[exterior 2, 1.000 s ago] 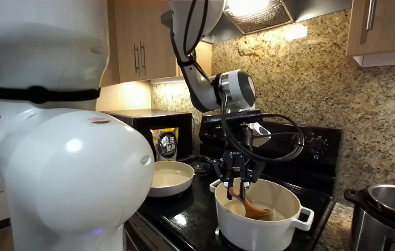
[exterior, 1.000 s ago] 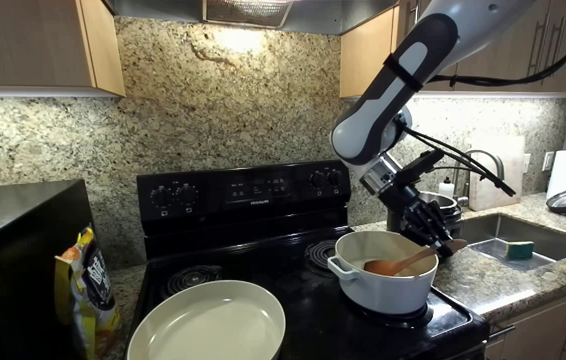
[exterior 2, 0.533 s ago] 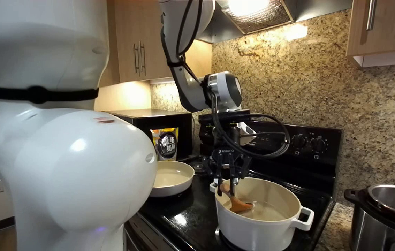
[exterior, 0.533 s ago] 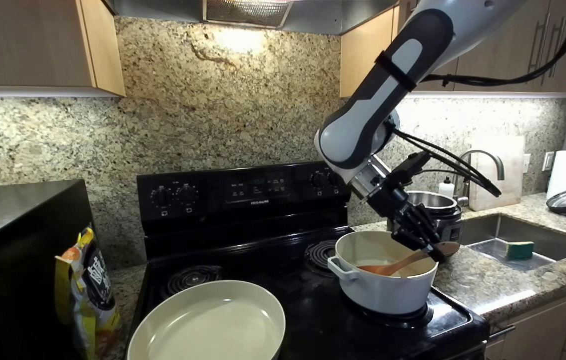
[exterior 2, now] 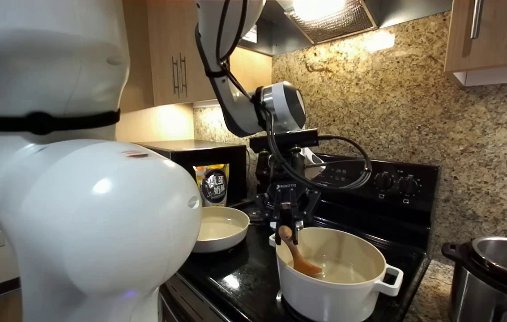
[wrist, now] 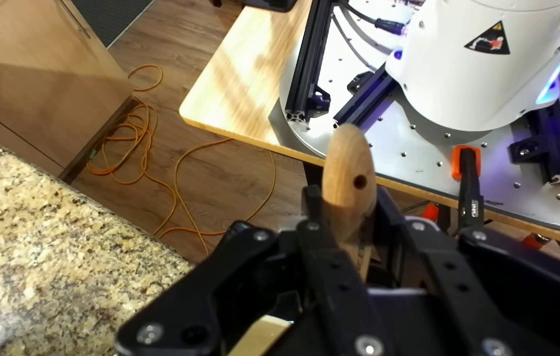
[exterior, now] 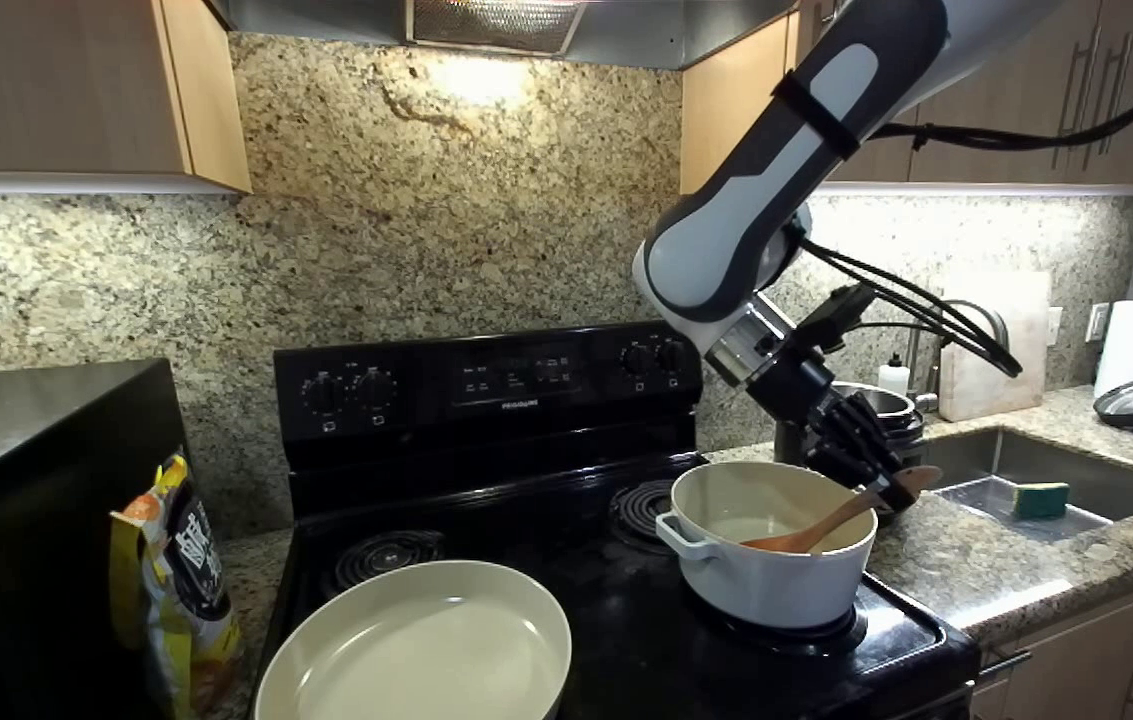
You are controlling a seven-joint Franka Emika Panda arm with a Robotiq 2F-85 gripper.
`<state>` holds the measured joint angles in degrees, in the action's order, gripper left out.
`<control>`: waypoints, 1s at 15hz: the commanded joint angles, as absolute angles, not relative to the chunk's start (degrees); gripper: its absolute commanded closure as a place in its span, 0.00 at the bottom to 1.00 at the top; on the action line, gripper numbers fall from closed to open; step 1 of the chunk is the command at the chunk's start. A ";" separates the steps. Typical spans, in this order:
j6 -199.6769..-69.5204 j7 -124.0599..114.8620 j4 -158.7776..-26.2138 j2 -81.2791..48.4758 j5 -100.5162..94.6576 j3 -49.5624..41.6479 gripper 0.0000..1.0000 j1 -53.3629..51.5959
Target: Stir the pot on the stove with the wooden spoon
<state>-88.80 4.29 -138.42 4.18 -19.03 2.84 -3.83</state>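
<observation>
1. Wrist view: fingers [wrist: 335, 277] blurred; they hide part of the handle of the wooden spoon [wrist: 346, 198].
2. In an exterior view the near wall of the white pot [exterior: 771, 592] covers the lower edge of the spoon's bowl. Contents pale and glossy, hard to make out (what they are, I cannot tell).
3. A steel pot [exterior 2: 495, 279] stands well apart from the claw [exterior 2: 287, 238]: cut off at the side in an exterior view, partly screened where it shows behind the claw.
4. A pale round dish [exterior: 426, 640] on the stove [exterior: 626, 640], lower than the claw and well apart from it, is cut off at the bottom in an exterior view; elsewhere the arm [exterior 2: 110, 232] covers part of it.
5. Claw clamped on the spoon, close to the end of the handle; that end, with a small dark hole in it, pokes out past the fingers.
6. Below the claw, the handle slants down to the bowl, which lies inside the pot.
7. The pot sits on the stove, lower than the claw, which hangs right by the rim; whether they touch, I cannot tell.
</observation>
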 commanded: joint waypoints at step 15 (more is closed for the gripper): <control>-90.49 8.36 -136.92 2.01 -18.82 0.11 0.93 -1.91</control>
<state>-89.63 5.42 -137.72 3.16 -19.21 -0.30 -2.25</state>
